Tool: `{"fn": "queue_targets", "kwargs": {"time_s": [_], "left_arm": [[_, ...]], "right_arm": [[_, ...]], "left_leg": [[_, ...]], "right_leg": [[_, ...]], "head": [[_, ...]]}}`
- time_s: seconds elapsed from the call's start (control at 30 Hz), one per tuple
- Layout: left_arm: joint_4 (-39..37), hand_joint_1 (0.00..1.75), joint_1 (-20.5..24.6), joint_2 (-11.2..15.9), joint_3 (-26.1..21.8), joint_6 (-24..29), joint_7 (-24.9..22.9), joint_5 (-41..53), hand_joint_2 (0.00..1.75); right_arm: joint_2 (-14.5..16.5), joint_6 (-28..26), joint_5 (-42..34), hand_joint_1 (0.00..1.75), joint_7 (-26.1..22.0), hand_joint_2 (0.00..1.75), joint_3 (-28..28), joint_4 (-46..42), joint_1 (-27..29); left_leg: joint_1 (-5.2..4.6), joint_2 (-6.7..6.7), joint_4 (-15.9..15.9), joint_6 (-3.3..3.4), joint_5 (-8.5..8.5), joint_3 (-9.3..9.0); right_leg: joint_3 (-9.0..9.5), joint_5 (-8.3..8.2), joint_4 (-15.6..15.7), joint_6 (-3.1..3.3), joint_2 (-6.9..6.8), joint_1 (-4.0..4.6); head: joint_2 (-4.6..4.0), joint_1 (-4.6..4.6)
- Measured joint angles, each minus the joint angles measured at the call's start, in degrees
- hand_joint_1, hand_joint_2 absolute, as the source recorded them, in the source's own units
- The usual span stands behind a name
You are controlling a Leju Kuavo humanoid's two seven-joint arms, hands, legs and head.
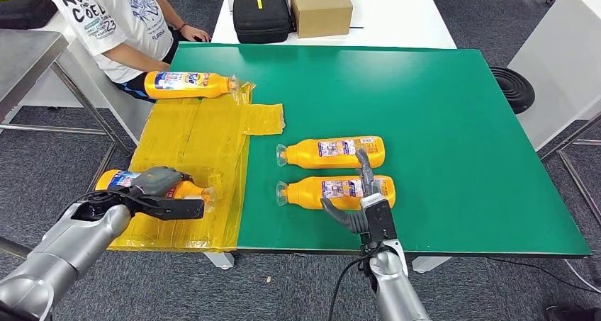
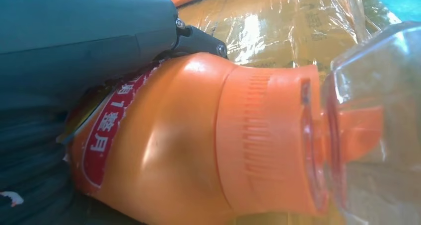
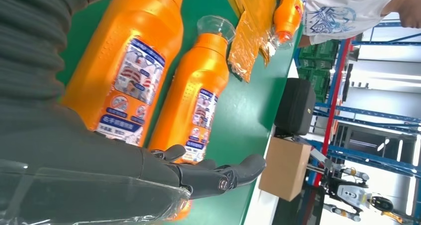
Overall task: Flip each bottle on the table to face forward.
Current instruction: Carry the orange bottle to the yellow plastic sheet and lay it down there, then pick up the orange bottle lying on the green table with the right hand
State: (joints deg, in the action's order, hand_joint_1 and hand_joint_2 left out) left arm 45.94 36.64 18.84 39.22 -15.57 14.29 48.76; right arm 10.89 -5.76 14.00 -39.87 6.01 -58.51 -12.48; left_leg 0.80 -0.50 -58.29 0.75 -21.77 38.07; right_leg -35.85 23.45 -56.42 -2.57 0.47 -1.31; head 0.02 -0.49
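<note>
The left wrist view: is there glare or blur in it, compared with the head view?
Left wrist view: glare on the yellow plastic sheet, and the bottle's clear cap looks soft, very close to the lens. Head view: even light, sharp green table.

The head view looks forward and down over the green table (image 1: 439, 122) from its near edge. The left wrist view sits right up against one orange bottle (image 2: 198, 145). The right wrist view, turned sideways, looks across the table at close range, sharing three bottles (image 3: 193, 101) with the head view.
</note>
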Motion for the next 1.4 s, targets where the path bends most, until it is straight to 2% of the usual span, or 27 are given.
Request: {"fn": "queue_targets", "kwargs": {"time_s": [0.03, 0.2, 0.77, 0.9, 1.03, 1.2, 1.4], "left_arm": [[0.0, 0.0, 0.2, 0.0, 0.1, -0.5, 0.1, 0.2, 1.75], [-0.6, 0.0, 1.4, -0.2, 0.9, -3.1, 1.0, 0.6, 1.75], [-3.6, 0.0, 3.6, -0.3, 3.2, -4.2, 2.4, -0.1, 1.75], [-3.7, 0.0, 4.0, 0.3, 3.6, -5.8, 3.0, -0.5, 1.75], [-1.0, 0.0, 4.5, 3.2, 4.2, -9.2, 3.5, -3.2, 0.0], [5.3, 0.0, 4.2, 8.1, 4.5, -11.2, 3.3, -6.7, 0.0], [10.9, 0.0, 4.2, 10.1, 5.1, -12.2, 2.6, -7.4, 0.0]], "right_arm": [[0.0, 0.0, 0.0, 0.0, 0.0, 1.75, 0.0, 0.0, 0.1], [0.2, -0.1, 0.1, 0.0, 0.0, 1.75, 0.0, 0.0, 0.5], [0.3, 0.0, 0.1, 0.0, 0.0, 1.75, 0.0, 0.7, -0.6], [0.3, -0.1, -0.3, 0.0, 0.0, 1.75, 0.0, 1.3, -1.0], [0.3, -0.2, -0.9, 0.0, 0.0, 1.75, 0.0, 1.8, -1.3], [0.3, -0.3, -1.1, 0.0, -0.1, 1.75, 0.1, 2.2, -1.3], [0.3, -0.6, -1.3, 0.0, -0.1, 1.75, 0.1, 2.4, -1.3]], "left_leg": [[0.0, 0.0, 0.0, 0.0, 0.0, 0.0], [0.0, 0.0, 0.0, 0.0, 0.0, 0.0], [0.0, 0.0, 0.0, 0.0, 0.0, 0.0], [0.01, 0.0, 0.0, 0.0, 0.01, 0.0], [0.04, 0.03, 0.0, -0.01, 0.01, 0.0], [0.08, 0.01, 0.0, -0.01, 0.01, 0.05], [0.05, -0.03, 0.0, 0.0, 0.01, 0.08]], "right_leg": [[0.0, 0.0, 0.0, 0.0, 0.0, 0.0], [0.0, 0.0, 0.0, 0.0, 0.01, 0.0], [0.01, -0.01, 0.0, 0.0, 0.01, 0.01], [0.02, -0.01, 0.0, 0.0, 0.01, 0.01], [-0.02, -0.01, 0.0, 0.01, 0.03, 0.05], [-0.05, 0.01, 0.0, 0.02, 0.0, 0.1], [-0.04, 0.01, 0.0, 0.02, -0.02, 0.04]], "head": [[0.0, 0.0], [0.0, 0.0], [0.0, 0.01], [0.0, 0.01], [0.0, 0.0], [0.0, 0.01], [0.0, 0.02]]}}
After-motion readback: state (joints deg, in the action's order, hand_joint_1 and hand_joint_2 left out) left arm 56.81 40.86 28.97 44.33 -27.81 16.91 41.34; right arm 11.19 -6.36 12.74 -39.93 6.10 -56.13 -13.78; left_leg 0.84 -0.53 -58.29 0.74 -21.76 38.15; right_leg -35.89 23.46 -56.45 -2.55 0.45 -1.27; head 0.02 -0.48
